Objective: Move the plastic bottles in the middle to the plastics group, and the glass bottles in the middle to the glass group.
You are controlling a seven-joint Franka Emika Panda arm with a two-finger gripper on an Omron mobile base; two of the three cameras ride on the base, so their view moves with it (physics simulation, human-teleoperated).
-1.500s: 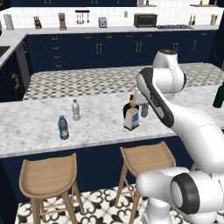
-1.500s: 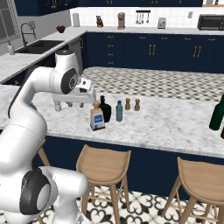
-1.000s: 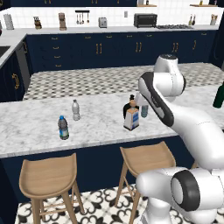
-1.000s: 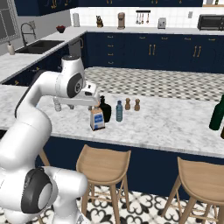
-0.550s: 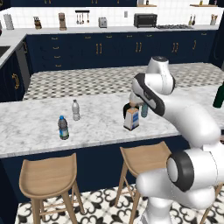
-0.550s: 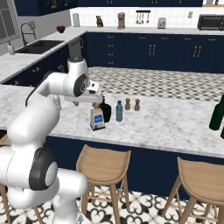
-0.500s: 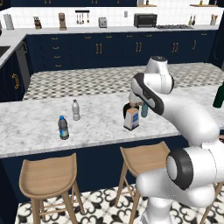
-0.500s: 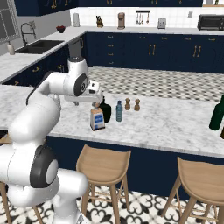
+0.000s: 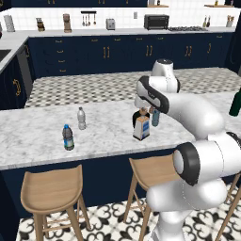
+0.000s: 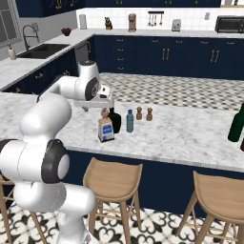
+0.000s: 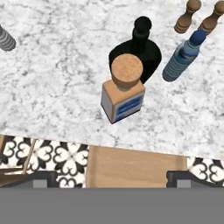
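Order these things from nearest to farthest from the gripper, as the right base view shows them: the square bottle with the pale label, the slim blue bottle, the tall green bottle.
From the open gripper:
1. The square bottle, just below it, at the counter's front.
2. The slim blue bottle, a little farther along the counter.
3. The tall green bottle, far off at the counter's other end.

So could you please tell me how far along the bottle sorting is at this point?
Nothing looks sorted yet. The square bottle, black bulbous bottle and blue plastic bottle all stand mid-counter. The gripper hangs open above the square bottle, holding nothing. All three moves remain, to the green bottle or the water bottles.
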